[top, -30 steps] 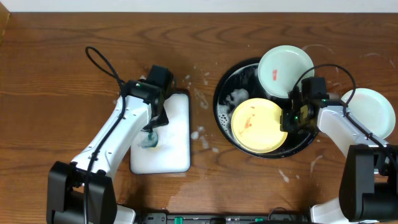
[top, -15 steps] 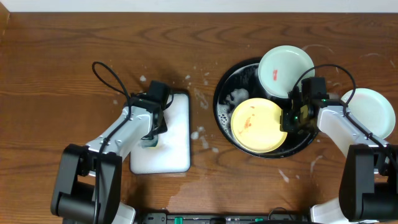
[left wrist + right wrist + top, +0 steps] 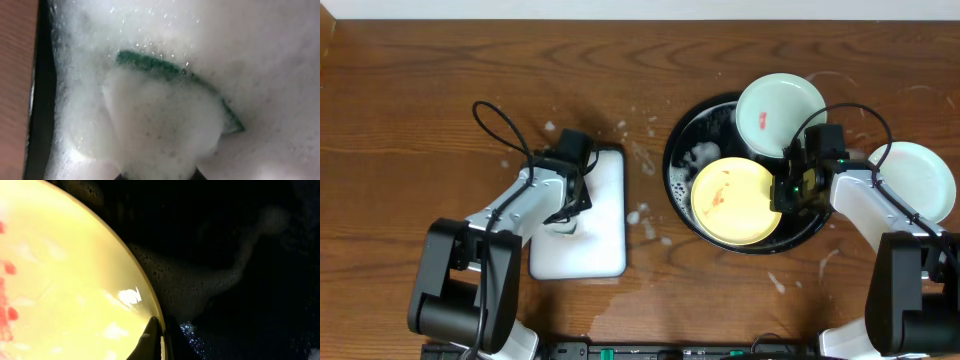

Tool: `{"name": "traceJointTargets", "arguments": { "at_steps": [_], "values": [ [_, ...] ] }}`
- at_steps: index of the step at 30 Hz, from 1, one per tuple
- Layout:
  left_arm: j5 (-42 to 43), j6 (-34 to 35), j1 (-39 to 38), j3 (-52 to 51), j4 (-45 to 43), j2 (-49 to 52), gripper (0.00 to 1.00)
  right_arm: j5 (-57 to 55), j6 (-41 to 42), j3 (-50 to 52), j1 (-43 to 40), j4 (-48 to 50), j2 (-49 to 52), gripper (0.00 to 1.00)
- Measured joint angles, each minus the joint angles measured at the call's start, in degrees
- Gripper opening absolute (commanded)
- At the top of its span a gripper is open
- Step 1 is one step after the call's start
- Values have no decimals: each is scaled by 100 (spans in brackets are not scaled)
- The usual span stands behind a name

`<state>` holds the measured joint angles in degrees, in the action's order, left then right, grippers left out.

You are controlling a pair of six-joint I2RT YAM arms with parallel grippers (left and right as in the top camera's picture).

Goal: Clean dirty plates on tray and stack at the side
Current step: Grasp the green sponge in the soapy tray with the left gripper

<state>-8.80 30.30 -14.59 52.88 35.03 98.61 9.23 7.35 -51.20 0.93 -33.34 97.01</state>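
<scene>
The black tray (image 3: pixel 676 150) holds a yellow plate (image 3: pixel 735 205) with red smears. My right gripper (image 3: pixel 782 195) is shut on that plate's right rim; in the right wrist view its fingers (image 3: pixel 150 337) pinch the yellow rim (image 3: pixel 145 287). A mint-green plate (image 3: pixel 778 112) with a red smear leans on the tray's far rim. Another mint-green plate (image 3: pixel 918 180) lies on the table at the right. My left gripper (image 3: pixel 563 220) is down in the white foam dish (image 3: pixel 605 240), shut on a foam-covered green sponge (image 3: pixel 165 120).
Soapy foam (image 3: pixel 703 157) lies in the tray's left part, and dark wet tray floor (image 3: pixel 250 280) shows beside the yellow plate. Foam splashes (image 3: pixel 642 215) dot the wood between dish and tray. Foam (image 3: pixel 260 55) fills the dish around the sponge.
My left gripper has dropped lower into the foam dish and closed on the sponge. The right gripper and the plates have not moved.
</scene>
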Motion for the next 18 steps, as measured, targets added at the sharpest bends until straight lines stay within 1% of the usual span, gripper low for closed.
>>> {"name": "traceJointTargets", "arguments": {
  "at_steps": [5, 7, 13, 16, 18],
  "values": [
    [299, -66, 0, 431, 1143, -107, 8, 2, 4, 0, 0, 0, 0, 1],
    [470, -142, 2, 721, 1381, -332, 8, 2, 4, 0, 0, 0, 0, 1],
    [1117, -348, -120, 1384, 1453, -1110, 7, 4, 2, 0, 0, -2, 0, 1],
    [1410, -378, -350, 1593, 1445, -1211, 7, 4, -7, 0, 0, 0, 0, 1],
    [1611, -376, -581, 1668, 1248, -1209, 8, 15, -33, 0, 0, 0, 0, 1]
  ]
}}
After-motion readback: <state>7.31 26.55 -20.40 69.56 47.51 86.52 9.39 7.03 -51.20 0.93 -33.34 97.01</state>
